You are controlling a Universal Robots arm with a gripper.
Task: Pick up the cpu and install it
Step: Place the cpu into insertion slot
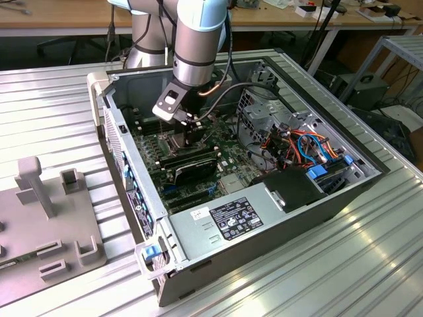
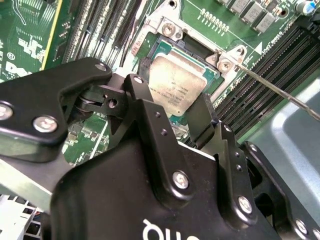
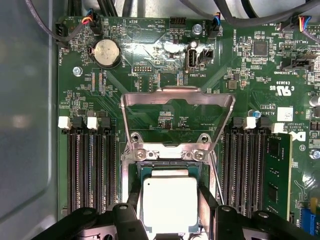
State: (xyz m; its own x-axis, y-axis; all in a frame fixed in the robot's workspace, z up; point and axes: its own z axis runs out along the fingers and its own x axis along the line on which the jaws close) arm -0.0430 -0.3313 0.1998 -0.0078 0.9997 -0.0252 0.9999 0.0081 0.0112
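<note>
Exterior view: reaches the hand (image 1: 192,137) into the open computer case (image 1: 127,153) in the middle of the bench (image 1: 330,267). Second wrist view: brackets the cpu (image 2: 175,80), flat in its socket (image 2: 194,46); cannot tell whether gripping. First wrist view: cpu (image 3: 170,202) just beside the opened hinged frame (image 3: 177,96).

place: robotics lab | signs: ribbed metal table (image 1: 53,99) carrying an opened computer case (image 1: 297,218), robot arm (image 1: 195,46) over it, grey fixture block (image 1: 46,218), cluttered wooden table (image 1: 59,16) and cables (image 1: 324,30) behind

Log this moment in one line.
step: install | tool: at chip | chip: in socket | frame: open
</note>
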